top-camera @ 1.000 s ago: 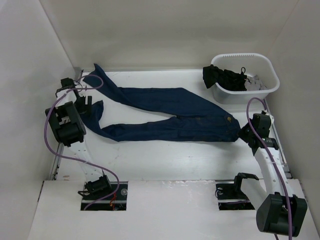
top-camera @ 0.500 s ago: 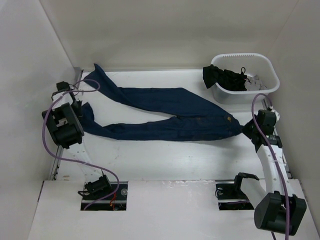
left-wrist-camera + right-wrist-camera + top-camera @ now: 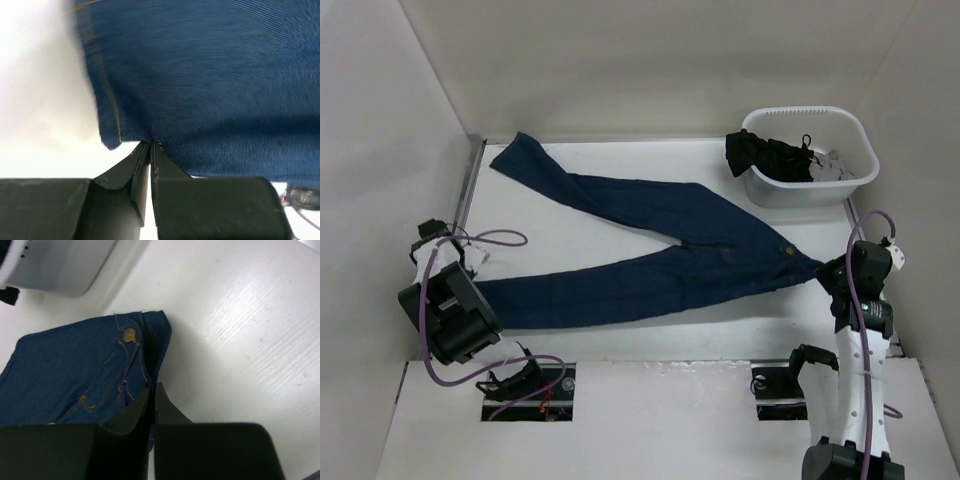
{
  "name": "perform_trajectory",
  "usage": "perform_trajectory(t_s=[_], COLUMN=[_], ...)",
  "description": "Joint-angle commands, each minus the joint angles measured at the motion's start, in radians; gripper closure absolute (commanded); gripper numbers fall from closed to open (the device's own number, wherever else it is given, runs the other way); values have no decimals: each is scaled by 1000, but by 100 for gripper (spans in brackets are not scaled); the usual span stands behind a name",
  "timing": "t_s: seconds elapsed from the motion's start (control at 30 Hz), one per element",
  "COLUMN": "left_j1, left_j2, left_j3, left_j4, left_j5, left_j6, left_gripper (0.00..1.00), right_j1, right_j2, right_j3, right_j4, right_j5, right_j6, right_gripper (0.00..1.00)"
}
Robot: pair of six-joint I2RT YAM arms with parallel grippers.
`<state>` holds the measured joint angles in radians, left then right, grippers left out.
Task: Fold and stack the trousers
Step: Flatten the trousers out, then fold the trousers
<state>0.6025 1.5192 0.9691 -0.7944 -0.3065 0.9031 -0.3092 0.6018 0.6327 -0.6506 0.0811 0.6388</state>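
Both grippers pinch the trousers (image 3: 660, 240), which lie spread across the table (image 3: 620, 345).

From above, the left gripper's fingertips are hidden under its own arm. In its wrist view the left gripper (image 3: 150, 144) has its jaws pressed together on the near leg's hem, beside an orange-stitched seam. The right gripper (image 3: 152, 386) clamps the waistband corner below the brass button (image 3: 129, 334). The legs fan out leftward, the far one reaching the back-left corner. Beyond them, a white basket (image 3: 810, 112) holds black garments (image 3: 770, 155), their shapes hard to make out.
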Motion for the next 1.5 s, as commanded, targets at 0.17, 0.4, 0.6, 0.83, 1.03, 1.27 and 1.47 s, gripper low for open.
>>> perform_trajectory(t_s=[0.17,0.4,0.6,0.83,1.03,1.27,1.47], left_j1=[13,23,-63,-276,-399,-493,-534], left_j2=[-45,-85,-65,206,560,823,1030], left_j3=[-132,-38,159,595,988,1198,1307], left_j4=[110,118,123,146,179,354,218], left_j5=[-123,-129,-120,148,279,235,21], left_j6=[168,204,151,-324,-644,-679,-495], left_gripper=[89,45,29,25,25,24,23], right_j1=[-70,-153,29,369,408,443,436], right_j2=[-103,-172,22,453,590,682,684], right_j3=[44,137,101,186,151,128,99], right_j4=[-177,-248,-52,166,281,321,307], right_j5=[74,163,86,180,174,174,164], right_j6=[137,108,177,55,122,162,258], right_gripper=[60,43,35,29,29,31,31])
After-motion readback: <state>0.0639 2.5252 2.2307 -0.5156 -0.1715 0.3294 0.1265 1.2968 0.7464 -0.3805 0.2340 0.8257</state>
